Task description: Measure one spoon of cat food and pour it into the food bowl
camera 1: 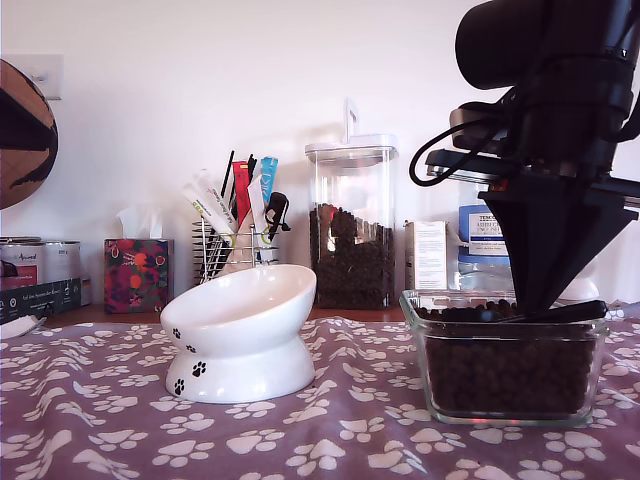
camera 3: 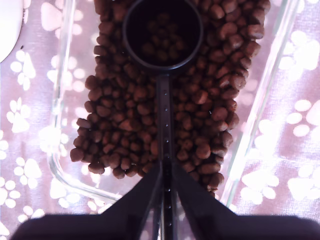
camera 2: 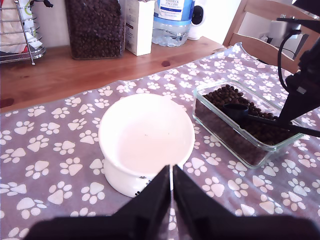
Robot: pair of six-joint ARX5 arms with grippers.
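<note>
1. Nearest the exterior camera, the glass dish [camera 1: 510, 355] of cat food [camera 1: 508, 375] sits toward the front of the desk [camera 1: 330, 440] on the exterior view's right, filled almost to the rim.
2. My second gripper [camera 3: 166, 167] hangs over that dish, jaws closed on the handle of the spoon [camera 3: 163, 40], whose cup rests on the kibble with only a few pellets inside.
3. The food bowl [camera 1: 240, 335] stands just beside the dish, toward the exterior view's left, its tilted rim up and its inside bare.
4. My first gripper [camera 2: 171, 187] hovers above the bowl, jaws pressed together on nothing.
5. Along the desk's back edge stand a tall kibble canister [camera 1: 351, 225], a wire rack of pens [camera 1: 235, 235] and a tissue box [camera 1: 138, 275].
6. Judged from this, scooping is in hand: the cup looks underfilled, so the next move calls for driving it deeper into the kibble, lifting it level, then carrying it across to the bowl without spilling.
</note>
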